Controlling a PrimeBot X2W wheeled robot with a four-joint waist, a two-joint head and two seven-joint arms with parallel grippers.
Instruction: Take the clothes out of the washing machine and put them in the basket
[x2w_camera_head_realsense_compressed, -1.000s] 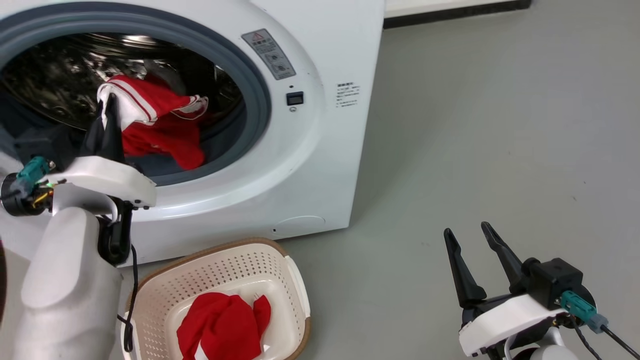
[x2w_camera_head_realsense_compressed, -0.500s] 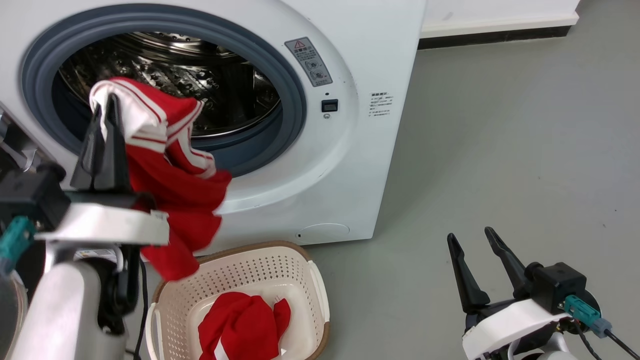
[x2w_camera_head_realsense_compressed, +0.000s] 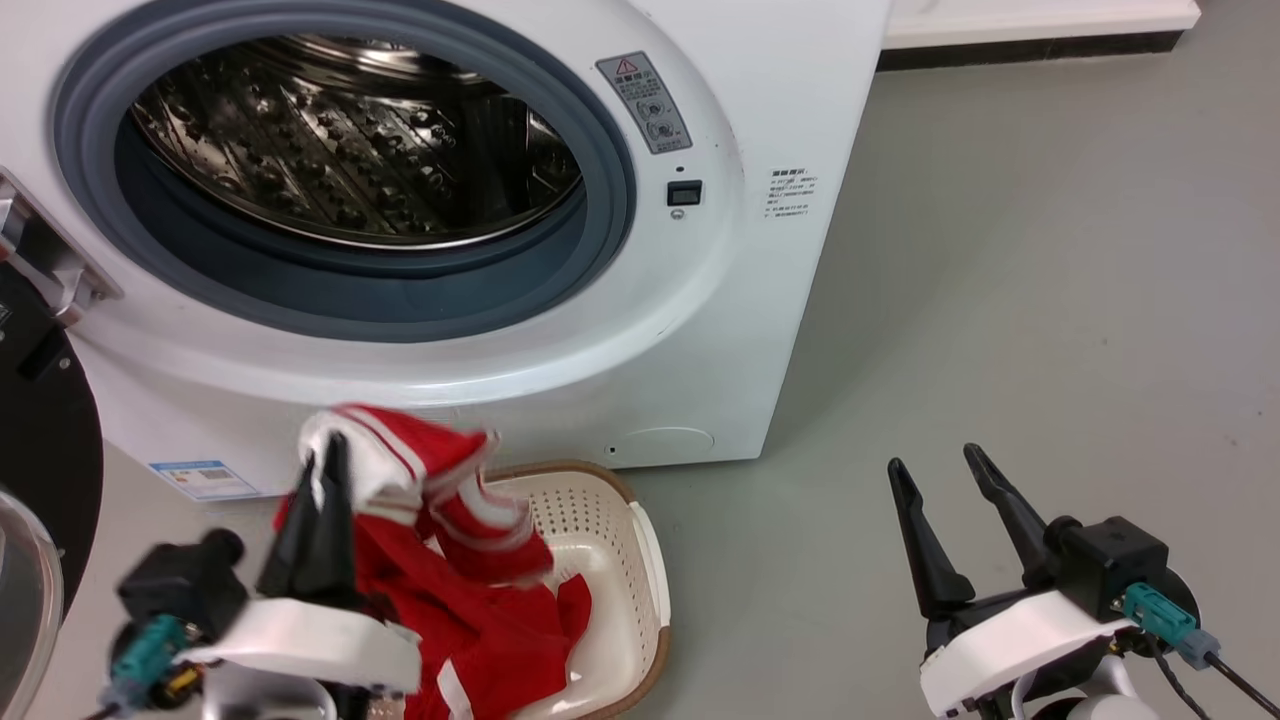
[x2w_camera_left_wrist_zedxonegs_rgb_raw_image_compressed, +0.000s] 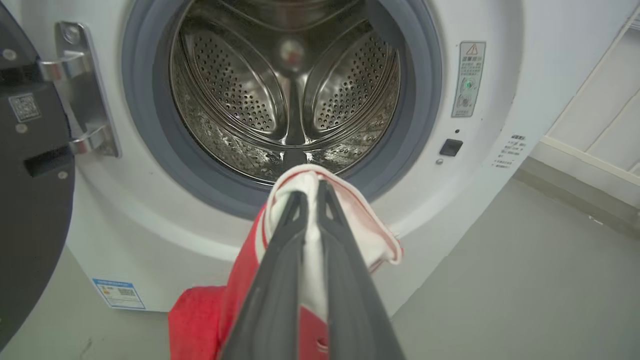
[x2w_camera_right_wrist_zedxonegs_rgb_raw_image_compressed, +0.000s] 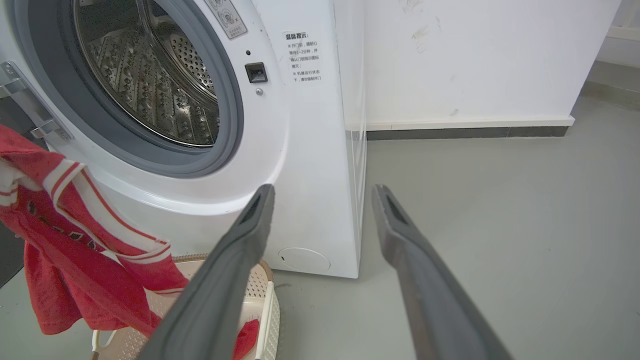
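My left gripper (x2w_camera_head_realsense_compressed: 322, 462) (x2w_camera_left_wrist_zedxonegs_rgb_raw_image_compressed: 310, 187) is shut on a red garment with white stripes (x2w_camera_head_realsense_compressed: 440, 545) (x2w_camera_left_wrist_zedxonegs_rgb_raw_image_compressed: 350, 220) (x2w_camera_right_wrist_zedxonegs_rgb_raw_image_compressed: 75, 225), one of the clothes. It hangs over the left side of the cream basket (x2w_camera_head_realsense_compressed: 625, 555) (x2w_camera_right_wrist_zedxonegs_rgb_raw_image_compressed: 267, 305), draping down into it onto red fabric lying there. The washing machine (x2w_camera_head_realsense_compressed: 700, 330) (x2w_camera_left_wrist_zedxonegs_rgb_raw_image_compressed: 165, 220) (x2w_camera_right_wrist_zedxonegs_rgb_raw_image_compressed: 305, 165) stands behind, its steel drum (x2w_camera_head_realsense_compressed: 350, 150) (x2w_camera_left_wrist_zedxonegs_rgb_raw_image_compressed: 285, 95) showing no clothes. My right gripper (x2w_camera_head_realsense_compressed: 935, 465) (x2w_camera_right_wrist_zedxonegs_rgb_raw_image_compressed: 322, 192) is open over the floor to the right, nothing between its fingers.
The machine's black-framed door (x2w_camera_head_realsense_compressed: 40, 440) (x2w_camera_left_wrist_zedxonegs_rgb_raw_image_compressed: 30, 200) stands swung open at the left. Grey floor (x2w_camera_head_realsense_compressed: 1000, 300) stretches to the right of the machine. A white wall with a dark skirting (x2w_camera_right_wrist_zedxonegs_rgb_raw_image_compressed: 470, 132) runs behind.
My left gripper has drawn the red garment out of the porthole and lowered it over the basket. The head camera has shifted. The right gripper has held still.
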